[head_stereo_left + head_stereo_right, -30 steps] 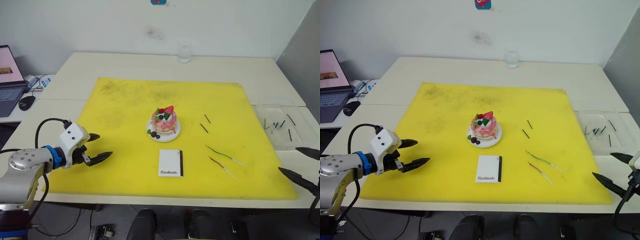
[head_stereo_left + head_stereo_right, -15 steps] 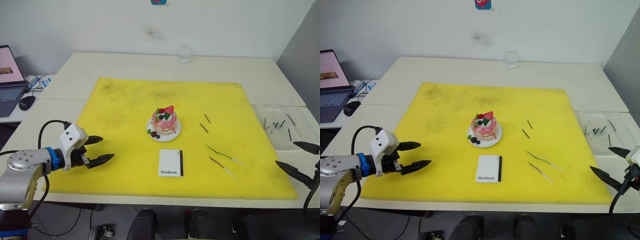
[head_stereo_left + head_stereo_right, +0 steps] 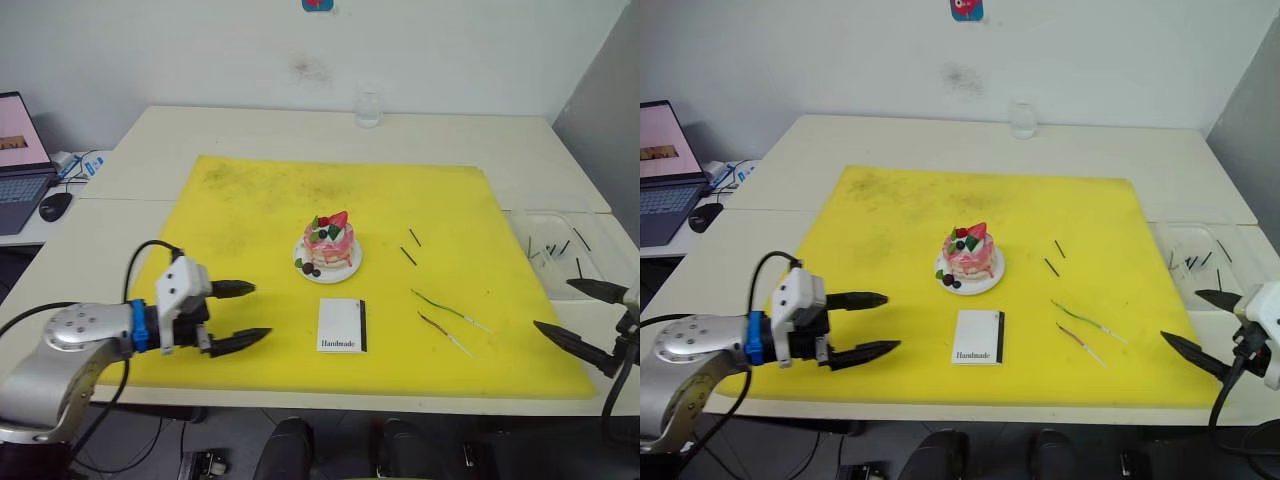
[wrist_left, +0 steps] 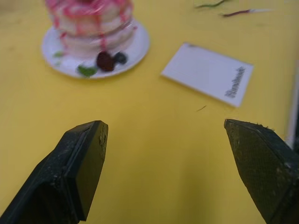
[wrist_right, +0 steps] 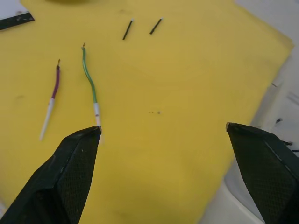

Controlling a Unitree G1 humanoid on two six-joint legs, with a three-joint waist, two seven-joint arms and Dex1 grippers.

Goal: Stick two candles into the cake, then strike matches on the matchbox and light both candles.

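The pink cake (image 3: 329,242) with a strawberry sits on its white plate (image 3: 346,268) in the middle of the yellow mat (image 3: 260,210). In front of it lies the white matchbox (image 3: 341,326). To its right lie a green candle (image 3: 447,309) and a reddish-brown candle (image 3: 443,333), both flat on the mat. Two dark matches (image 3: 411,246) lie behind them. My left gripper (image 3: 246,314) is open, hovering over the mat left of the matchbox. My right gripper (image 3: 577,316) is open at the mat's right edge, right of the candles (image 5: 89,79).
A clear tray (image 3: 560,250) with several dark matches stands off the mat at the right. A glass (image 3: 368,105) stands at the back of the table. A laptop (image 3: 18,150) and mouse (image 3: 53,205) lie at the far left.
My left gripper has moved rightward onto the mat, closer to the matchbox. My right gripper has shifted slightly inward and toward the candles. Both stay open.
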